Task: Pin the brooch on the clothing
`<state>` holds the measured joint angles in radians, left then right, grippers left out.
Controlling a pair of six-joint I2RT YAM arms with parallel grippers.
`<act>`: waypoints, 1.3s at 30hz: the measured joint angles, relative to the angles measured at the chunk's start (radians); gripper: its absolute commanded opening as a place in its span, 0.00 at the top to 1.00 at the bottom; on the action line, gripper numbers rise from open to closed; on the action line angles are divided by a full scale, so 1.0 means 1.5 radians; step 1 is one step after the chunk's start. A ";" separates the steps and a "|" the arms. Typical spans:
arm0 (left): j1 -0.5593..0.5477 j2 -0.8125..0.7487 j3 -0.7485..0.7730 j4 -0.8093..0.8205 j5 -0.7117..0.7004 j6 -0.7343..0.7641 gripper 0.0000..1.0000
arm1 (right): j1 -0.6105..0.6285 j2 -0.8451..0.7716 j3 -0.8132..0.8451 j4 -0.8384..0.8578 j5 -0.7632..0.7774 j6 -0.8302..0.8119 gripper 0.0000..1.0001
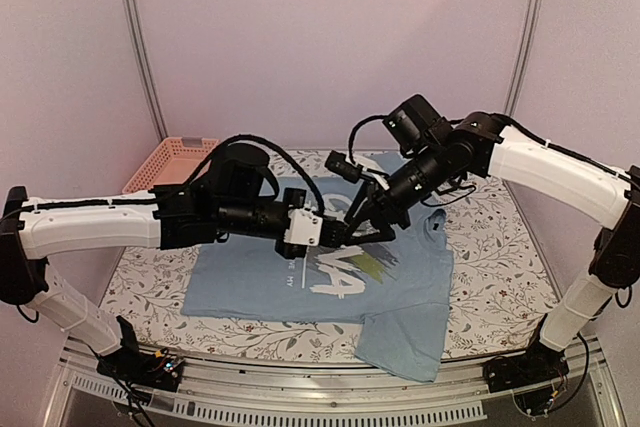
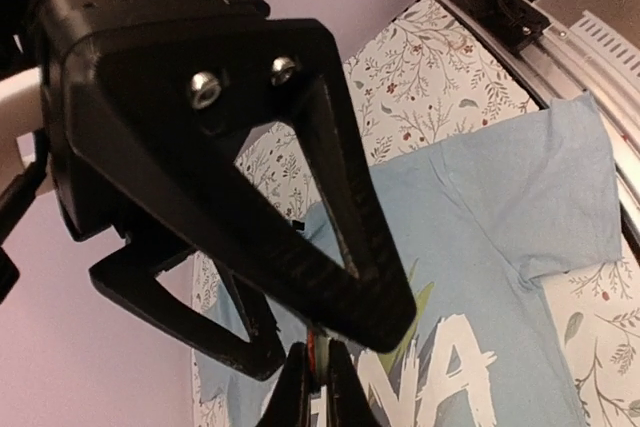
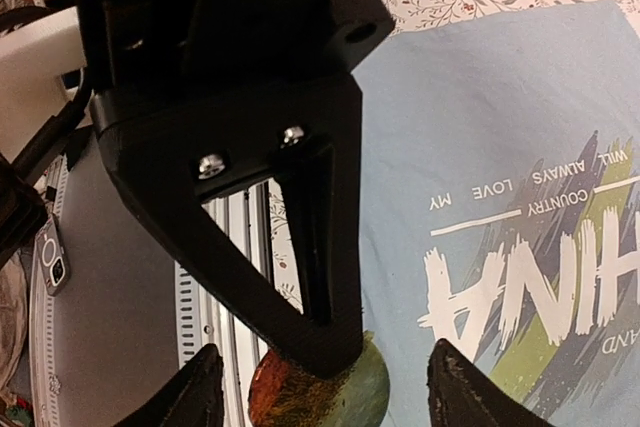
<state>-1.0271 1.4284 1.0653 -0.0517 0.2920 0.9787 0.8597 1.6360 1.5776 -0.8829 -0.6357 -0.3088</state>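
1. Orange on one side and mossy green on the other, the brooch (image 3: 350, 387) is a small round disc with a mottled face. Its pin or clasp shows in no view.
2. It is clamped at the tip of the left pincer (image 2: 313, 355), whose two thin blades are closed flat against its faces. The left wrist view therefore catches only a reddish sliver, edge-on.
3. Brooch and pincer hang over the chest of the light blue T-shirt (image 1: 250, 282), above the upper part of the white "CHINA" lettering (image 3: 530, 287). I judge it raised off the cloth, though the overhead view cannot rule out contact.
4. The right pincer (image 3: 325, 347) is spread wide, and its fingers (image 3: 195, 392) stand one on each side of the disc, apart from it.
5. The brooch lies straight ahead of the right pincer, between its tips, with its broad face turned to that wrist's camera. Being round, it has no long axis. Closing here would probably land on its rim rather than its faces.
6. The T-shirt lies flat, print up, on the floral desk (image 1: 500, 237). The brooch is not yet pinned.
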 measured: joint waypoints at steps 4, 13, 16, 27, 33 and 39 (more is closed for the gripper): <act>0.010 0.000 0.004 0.001 0.034 -0.144 1.00 | -0.003 -0.045 -0.010 0.042 0.020 0.007 0.13; 0.081 0.000 0.044 -0.010 0.174 -0.474 1.00 | -0.033 -0.216 -0.106 0.188 0.015 0.042 0.33; 0.096 0.000 0.051 -0.013 0.219 -0.544 1.00 | -0.034 -0.213 -0.134 0.211 0.012 0.055 0.48; 0.098 0.000 0.065 -0.053 0.265 -0.618 1.00 | -0.034 -0.171 -0.152 0.242 -0.009 0.074 0.64; 0.098 0.004 0.077 -0.061 0.270 -0.620 1.00 | -0.034 -0.153 -0.152 0.240 -0.021 0.063 0.71; 0.099 0.020 0.091 -0.075 0.272 -0.617 1.00 | -0.034 -0.145 -0.152 0.238 -0.022 0.056 0.84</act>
<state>-0.8780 1.4590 1.2022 -0.1646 0.7006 0.0536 0.8085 1.4185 1.3491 -0.5259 -0.6693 -0.2245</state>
